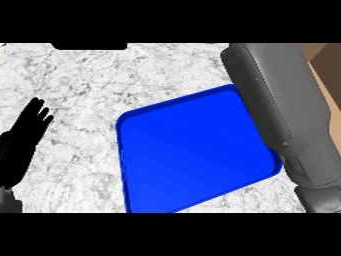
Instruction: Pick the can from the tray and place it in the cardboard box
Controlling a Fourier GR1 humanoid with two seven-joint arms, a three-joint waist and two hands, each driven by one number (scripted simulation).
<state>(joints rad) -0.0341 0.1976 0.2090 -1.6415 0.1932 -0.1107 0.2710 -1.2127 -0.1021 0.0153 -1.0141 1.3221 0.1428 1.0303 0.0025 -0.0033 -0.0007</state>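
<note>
It looked like a kitchen. The counter (129,75) had a white and grey stone top, like marble. A blue tray (191,155) lay on it, and a brown cardboard box (339,95) stood at the right side.

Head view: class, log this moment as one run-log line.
tray: no can visible | left hand: open, resting | right forearm: extends toward cardboard box, hand unseen
</note>
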